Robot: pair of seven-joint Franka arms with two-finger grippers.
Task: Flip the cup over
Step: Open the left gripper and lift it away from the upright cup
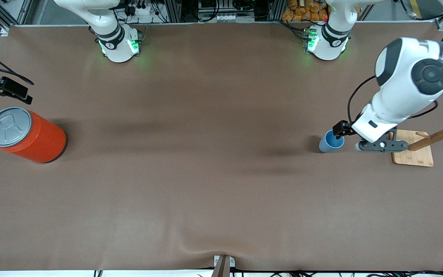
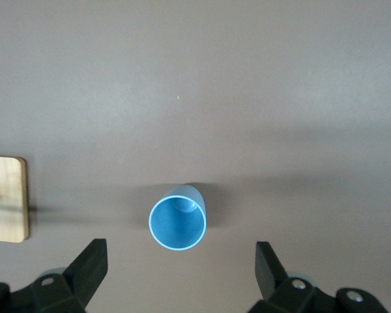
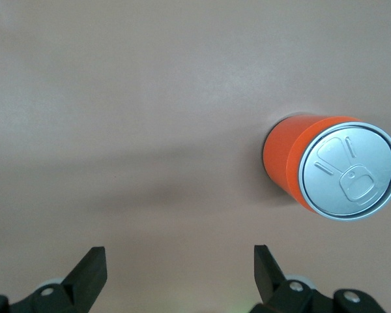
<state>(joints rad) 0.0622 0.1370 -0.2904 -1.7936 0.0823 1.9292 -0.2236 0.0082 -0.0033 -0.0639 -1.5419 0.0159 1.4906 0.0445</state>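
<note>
Cup (image 1: pixel 331 141) is standing upright, mouth up, on tabletop (image 1: pixel 206 173) toward the left arm's edge, beside wooden rack (image 1: pixel 425 144). Left gripper (image 2: pixel 181 264) is hovering over cup w/ fingers spread wide, gripping nothing. Right gripper (image 3: pixel 179 270) is waiting, fingers likewise spread, near orange can (image 1: pixel 27 134) standing by the right arm's edge.

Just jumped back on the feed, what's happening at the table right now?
The left tool hangs open over the cup, touching nothing. The cup stands upright, mouth up, at the left arm's end of the table, beside a wooden rack. The right tool is also open and empty, waiting above the table near the orange can at the right arm's end.
</note>
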